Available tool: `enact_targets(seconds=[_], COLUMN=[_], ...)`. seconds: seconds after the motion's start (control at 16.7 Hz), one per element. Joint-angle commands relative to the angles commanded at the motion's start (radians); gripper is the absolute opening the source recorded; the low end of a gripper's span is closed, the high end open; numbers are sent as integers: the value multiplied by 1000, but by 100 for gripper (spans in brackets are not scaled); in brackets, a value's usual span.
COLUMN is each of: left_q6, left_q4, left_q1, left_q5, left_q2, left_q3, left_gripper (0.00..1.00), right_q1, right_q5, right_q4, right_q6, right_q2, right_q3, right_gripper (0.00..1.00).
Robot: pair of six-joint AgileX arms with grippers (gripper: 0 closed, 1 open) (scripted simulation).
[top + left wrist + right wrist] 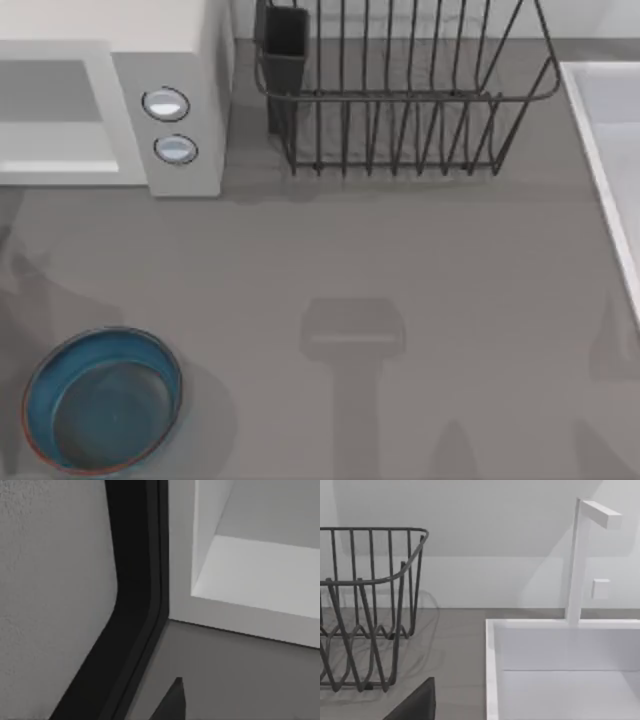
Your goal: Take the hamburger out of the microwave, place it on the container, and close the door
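The white microwave point(185, 90) stands at the table's back left, its grey cavity point(50, 95) facing the front and two round knobs point(166, 104) on its panel. The hamburger is out of view. The blue container point(40, 400), red-rimmed and with nothing in it, rests at the front left. In the left wrist view the white cavity opening point(260, 575) is near, and a dark tip of my left gripper point(172, 705) pokes in. Beside the opening is a grey panel with a black border point(135, 580); I cannot tell if it is the door. A dark piece of my right gripper point(417, 705) shows near the sink.
A black wire dish rack point(400, 95) stands at the back middle, also seen as the dish rack point(365, 610) from the right wrist. A white sink point(610, 150) lines the right side, with its faucet point(580, 555) behind the sink basin point(492, 670).
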Motion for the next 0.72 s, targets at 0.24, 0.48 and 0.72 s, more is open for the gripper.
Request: enact_targets(seconds=[0.24, 0.48, 0.72], left_q6=[0, 0, 0], left_q4=[-225, -361, -371], left_q1=[1, 2, 2], left_q5=[-2, -4, -4], left_q2=[-201, -328, -338], left_q3=[17, 29, 30], left_gripper=[0, 0, 0], right_q1=[0, 0, 0], right_q5=[0, 0, 0], right_q4=[0, 0, 0], right_q6=[0, 0, 0], right_q2=[0, 0, 0], right_q3=[0, 0, 0], right_gripper=[100, 100, 100])
